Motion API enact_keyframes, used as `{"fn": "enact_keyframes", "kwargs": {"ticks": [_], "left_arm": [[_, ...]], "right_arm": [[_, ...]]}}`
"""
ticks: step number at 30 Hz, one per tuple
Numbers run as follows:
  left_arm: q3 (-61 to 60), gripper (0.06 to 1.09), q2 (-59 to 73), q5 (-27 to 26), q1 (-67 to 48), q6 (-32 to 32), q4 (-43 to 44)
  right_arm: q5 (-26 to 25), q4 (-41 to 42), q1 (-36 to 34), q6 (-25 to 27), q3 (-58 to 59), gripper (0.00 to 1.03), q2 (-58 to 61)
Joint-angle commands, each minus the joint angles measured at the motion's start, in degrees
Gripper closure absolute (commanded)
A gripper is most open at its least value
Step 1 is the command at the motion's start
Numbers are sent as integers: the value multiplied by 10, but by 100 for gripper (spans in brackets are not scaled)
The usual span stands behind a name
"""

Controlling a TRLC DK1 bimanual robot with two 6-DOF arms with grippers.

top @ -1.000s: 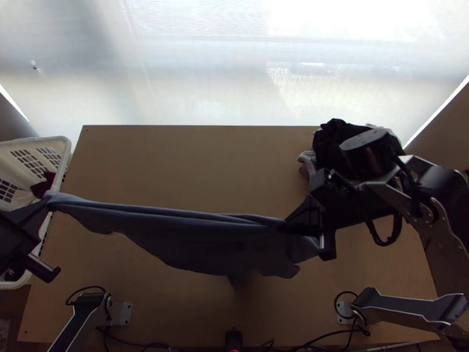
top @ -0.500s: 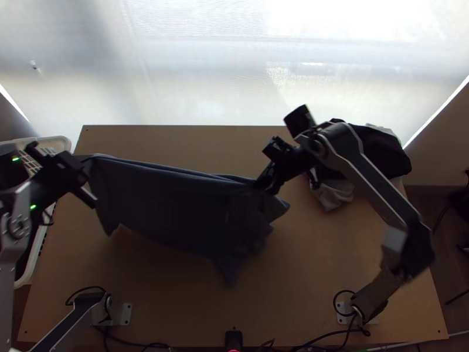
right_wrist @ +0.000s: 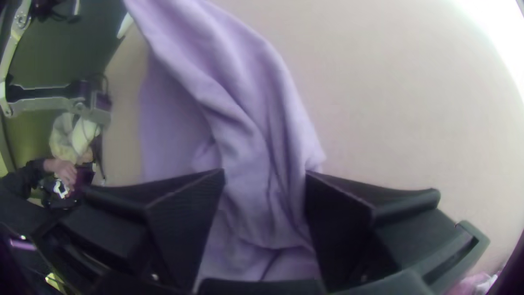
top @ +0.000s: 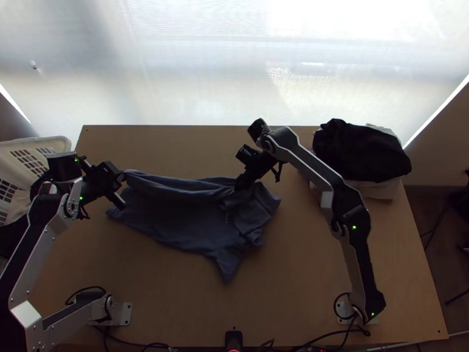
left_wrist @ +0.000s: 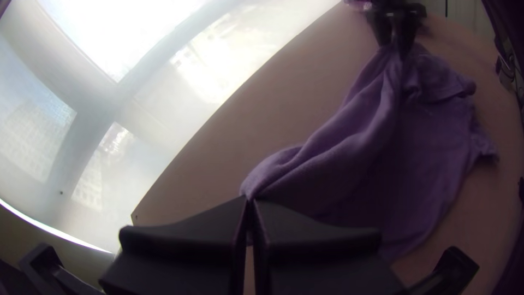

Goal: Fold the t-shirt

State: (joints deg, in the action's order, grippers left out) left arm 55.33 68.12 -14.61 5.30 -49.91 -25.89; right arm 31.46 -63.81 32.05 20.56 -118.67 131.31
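1. One wide, bright window (top: 199, 64) beyond the left gripper (top: 122, 176) and the right gripper (top: 240, 183).
2. One light wooden table (top: 346, 258) under both grippers; brown floor (top: 437, 258) outward of the right gripper.
3. One blue-grey shirt (top: 176, 217) on the table, stretching between the grippers: creased, bunched in long folds along its far side, crumpled by the right gripper, with a pointed corner towards the table's near edge.
4. One white basket (top: 44, 141) with slotted walls, outward of the left gripper.
5. One black cloth (top: 363, 152) over one pale cloth (top: 384, 190), outward of the right gripper.
6. Two grippers: the left clenched on a shirt corner; the right parted, with bunched shirt between its fingers.
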Motion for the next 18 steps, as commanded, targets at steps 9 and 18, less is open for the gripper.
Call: {"fn": "enact_keyframes", "kwargs": {"ticks": [9, 18], "left_arm": [[-23, 105, 23, -16, -1, -1, 29], [-16, 105, 29, -24, 26, -29, 43]], "right_arm": [[-60, -19, 22, -73, -25, 5, -59], [-202, -11, 106, -24, 156, 5, -185]]}}
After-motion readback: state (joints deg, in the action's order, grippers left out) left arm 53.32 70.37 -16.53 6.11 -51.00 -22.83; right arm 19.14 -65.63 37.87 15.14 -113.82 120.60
